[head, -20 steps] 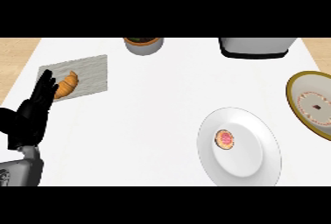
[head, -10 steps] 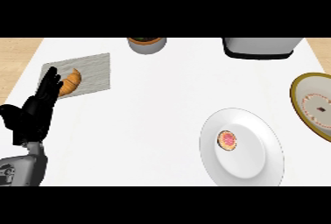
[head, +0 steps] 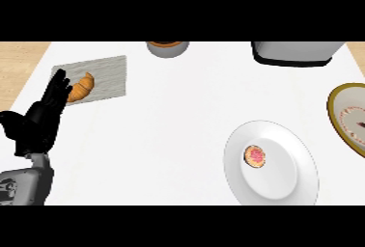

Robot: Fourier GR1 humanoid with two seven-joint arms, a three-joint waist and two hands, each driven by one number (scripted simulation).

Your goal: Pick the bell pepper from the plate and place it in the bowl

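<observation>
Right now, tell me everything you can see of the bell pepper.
The bell pepper can't be made out now; what shows from above is another food, a small, roundish piece, orange at its edge with a speckled pinkish-red middle. That food lies on the white plate, slightly left of the plate's centre, and touches nothing else. That food is well apart from the gold-rimmed bowl at the view's right edge. The left hand doesn't hold the pepper: it is open far off at the view's left edge.
</observation>
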